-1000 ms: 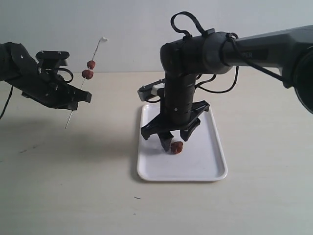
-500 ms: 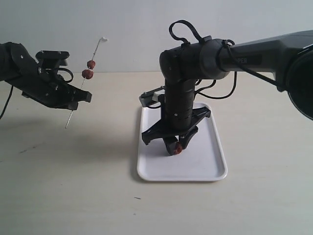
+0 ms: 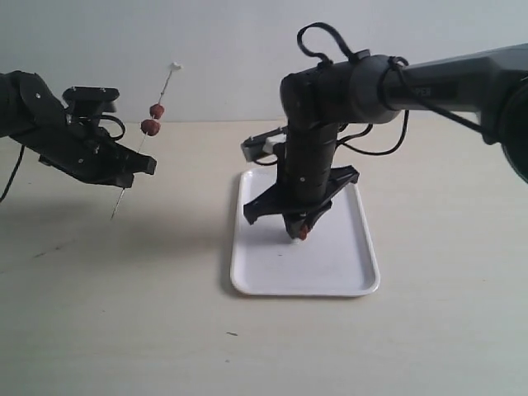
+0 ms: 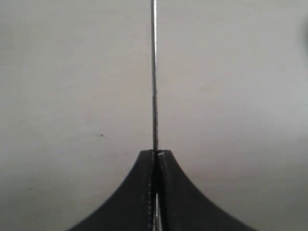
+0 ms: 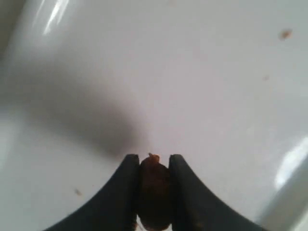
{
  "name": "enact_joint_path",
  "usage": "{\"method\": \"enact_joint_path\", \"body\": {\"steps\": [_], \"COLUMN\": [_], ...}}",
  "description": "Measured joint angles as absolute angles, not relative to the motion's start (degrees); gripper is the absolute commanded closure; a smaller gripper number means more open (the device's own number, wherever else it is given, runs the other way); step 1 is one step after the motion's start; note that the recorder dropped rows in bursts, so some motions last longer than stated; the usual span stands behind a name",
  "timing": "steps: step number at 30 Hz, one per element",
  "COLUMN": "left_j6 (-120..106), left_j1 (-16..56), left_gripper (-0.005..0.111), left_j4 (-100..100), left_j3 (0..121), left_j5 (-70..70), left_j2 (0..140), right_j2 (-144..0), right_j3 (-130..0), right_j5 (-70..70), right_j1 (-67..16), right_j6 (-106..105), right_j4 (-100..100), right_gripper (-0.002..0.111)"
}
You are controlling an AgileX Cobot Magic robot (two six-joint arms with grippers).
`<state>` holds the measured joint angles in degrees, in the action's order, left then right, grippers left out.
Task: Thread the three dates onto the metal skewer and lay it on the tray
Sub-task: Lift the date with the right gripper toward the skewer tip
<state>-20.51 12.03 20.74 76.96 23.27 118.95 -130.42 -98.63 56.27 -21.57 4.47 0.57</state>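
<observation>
The three small, wrinkled, red-brown dates (image 3: 149, 126) are sitting apart. Two are riding close together, threaded on the upper part of the thin, straight, grey metal skewer (image 4: 154, 72). The third date (image 3: 303, 234) is being pinched between the narrowed fingers of the right gripper (image 3: 299, 233), low over the flat white rectangular tray (image 3: 338, 264). The left gripper (image 3: 136, 165) is clamping tight on the skewer's lower part and holding it tilted in the air, well apart from the tray.
</observation>
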Motion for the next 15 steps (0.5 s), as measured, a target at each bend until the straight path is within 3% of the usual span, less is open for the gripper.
{"method": "enact_joint_path", "body": {"steps": [4, 15], "left_j6": [-25.79, -32.78], "left_j1": [14.04, 20.58], "left_gripper": [0.107, 0.107], "left_j4": [23.83, 28.95], "left_j3": [76.96, 77.16], "left_j5": [24.94, 33.17], "left_j2": [118.95, 118.95], "right_j2": [-128.06, -127.17], "right_j3": [-98.63, -98.63], "right_j5": [51.36, 40.46], "right_j1": [-16.6, -5.12], "right_j6": [4.47, 0.95], "right_j4": [-1.03, -15.94], "right_gripper": [0.08, 0.081]}}
